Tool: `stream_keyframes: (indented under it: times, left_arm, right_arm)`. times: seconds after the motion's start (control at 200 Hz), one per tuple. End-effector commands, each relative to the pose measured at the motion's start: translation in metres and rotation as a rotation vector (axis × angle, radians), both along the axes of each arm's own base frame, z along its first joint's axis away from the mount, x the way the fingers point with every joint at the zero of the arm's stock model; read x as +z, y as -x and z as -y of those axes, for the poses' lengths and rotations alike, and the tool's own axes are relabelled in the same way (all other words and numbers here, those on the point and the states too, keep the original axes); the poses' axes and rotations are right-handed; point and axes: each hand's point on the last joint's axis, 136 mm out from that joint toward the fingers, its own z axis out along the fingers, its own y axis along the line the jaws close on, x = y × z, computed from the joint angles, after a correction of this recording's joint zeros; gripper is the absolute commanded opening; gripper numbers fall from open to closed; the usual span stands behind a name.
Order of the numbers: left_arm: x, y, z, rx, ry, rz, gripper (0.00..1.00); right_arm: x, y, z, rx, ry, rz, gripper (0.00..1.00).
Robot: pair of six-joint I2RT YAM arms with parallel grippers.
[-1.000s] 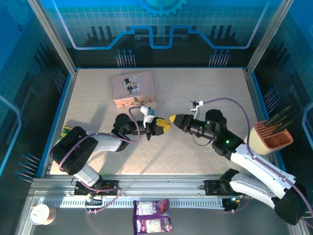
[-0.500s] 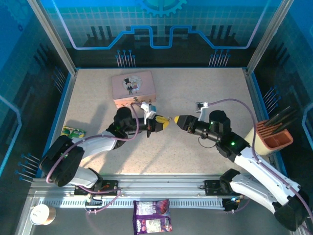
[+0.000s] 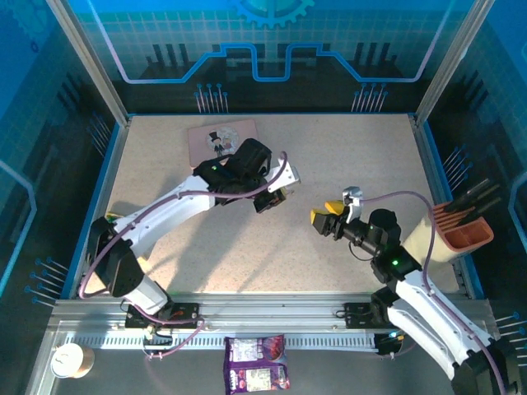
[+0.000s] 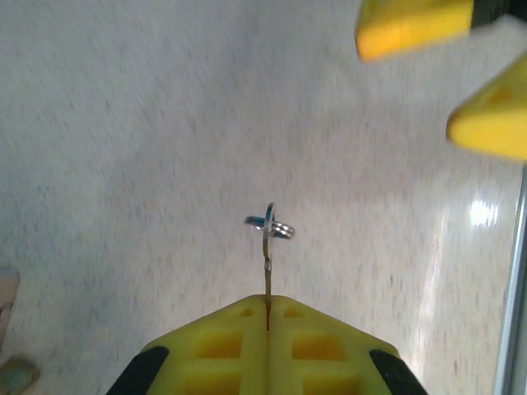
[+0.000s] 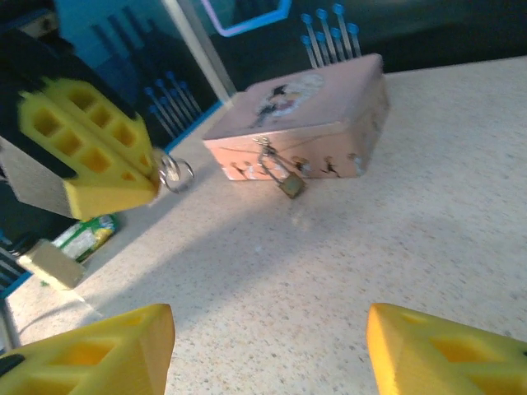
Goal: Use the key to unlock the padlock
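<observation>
Now your left claw [image 4: 268,303] is closed on the key [image 4: 267,259], which sticks out from its fingertips above the table [image 4: 123,123]. The padlock [image 5: 290,184] hangs at the front of the pink tin [image 5: 313,115] and seems not yet opened. Your right claw [image 5: 268,333] stands open and holds nothing. Next you must pass the key to your right claw, and this asks for very exact aiming.

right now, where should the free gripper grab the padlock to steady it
Grip the padlock by the side edges of its brass body, coming across the table in front of the pink tin. It hangs tilted off the tin's front latch by a thin shackle, and the tin blocks the back. The open right gripper faces it.
</observation>
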Motion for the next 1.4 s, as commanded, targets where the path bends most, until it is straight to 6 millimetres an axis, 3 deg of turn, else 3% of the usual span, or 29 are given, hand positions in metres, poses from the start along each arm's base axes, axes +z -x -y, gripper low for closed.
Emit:
stream_keyframes:
  times: [0.0, 0.14, 0.485, 0.836, 1.396]
  left_arm:
    - [-0.015, 0.038, -0.045, -0.104, -0.311, -0.101, 0.00]
    - [-0.013, 0.049, -0.044, -0.176, -0.396, -0.111, 0.00]
    - [-0.007, 0.076, -0.016, -0.326, -0.372, -0.111, 0.00]
    - [-0.006, 0.088, -0.011, -0.362, -0.371, -0.122, 0.00]
    - [0.006, 0.097, -0.008, -0.377, -0.349, -0.089, 0.00]
  right_arm:
    - [0.023, 0.012, -0.017, 0.140, -0.064, 0.170, 0.64]
    - [0.022, 0.032, -0.037, 0.311, -0.110, 0.227, 0.63]
    - [0.026, 0.074, -0.080, 0.579, -0.078, 0.410, 0.56]
    - [0.023, 0.075, -0.085, 0.569, -0.054, 0.446, 0.35]
    - [0.009, 0.066, -0.086, 0.502, -0.010, 0.444, 0.34]
